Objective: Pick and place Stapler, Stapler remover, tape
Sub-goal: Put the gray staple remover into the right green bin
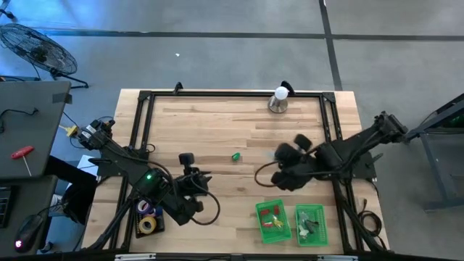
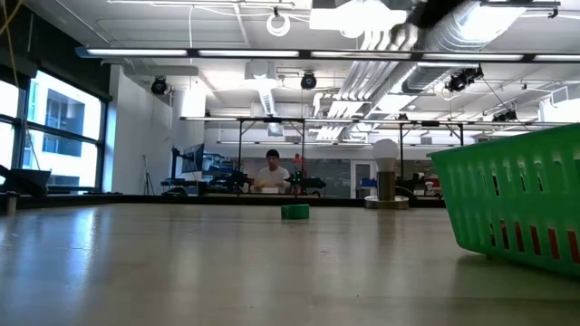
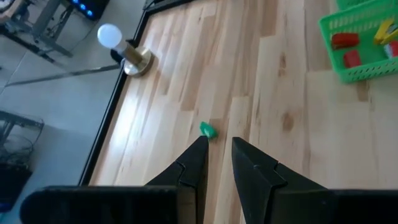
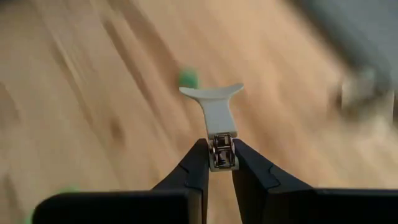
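White plastic with a bit of bright metal — the staple remover (image 4: 217, 109) is pinched by its metal end in the right claw (image 4: 215, 146), its winged handle sticking out ahead of the fingertips, held up off the tabletop (image 1: 210, 123). So that piece looks to be mid-carry, not yet set down.

Two green baskets sit just behind and below that claw, near the front edge. The one (image 1: 259, 225) nearer the middle holds red and yellow things, possibly the stapler, though I cannot tell for sure; the other (image 1: 324, 225) holds something dark and pale that I cannot make out. By my reckoning the remover has yet to be dropped in.

The left claw (image 3: 219, 146) hangs empty, fingers drawn nearly together with only a slit between. A small green bit (image 3: 207, 130) lies just ahead of its tips. The tape rolls (image 1: 148, 223) sit well behind it, beside the arm's base — these seem left to do.

Bare wood stretches between the two claws, so there is room. A black rail (image 1: 232, 93) runs along the far edge, with a bulb on a metal base (image 1: 279, 101) beside it, well beyond the right claw.
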